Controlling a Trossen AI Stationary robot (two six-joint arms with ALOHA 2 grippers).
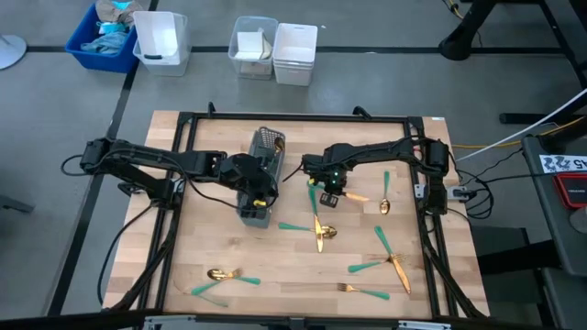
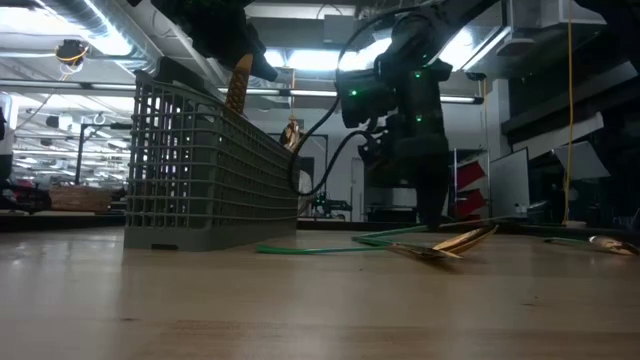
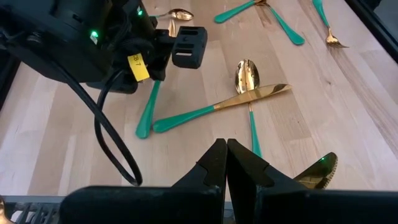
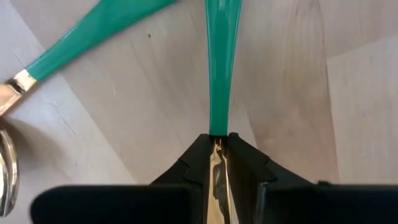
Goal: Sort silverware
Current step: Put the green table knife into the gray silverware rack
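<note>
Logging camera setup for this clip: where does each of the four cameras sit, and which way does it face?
High view: overhead, straight down on table, caddy, both arms.
Low view: table height, level across; caddy, right arm reaching down.
Left wrist view: past its shut left gripper toward the right gripper.
Right wrist view: down past its fingers, closed on a utensil.
Shared: the crossed knife and spoon.

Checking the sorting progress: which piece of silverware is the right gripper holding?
The right gripper is shut on the teal-handled piece beside the grey caddy, pinched at its gold neck. Most of the other pieces lie loose on the table.
</note>
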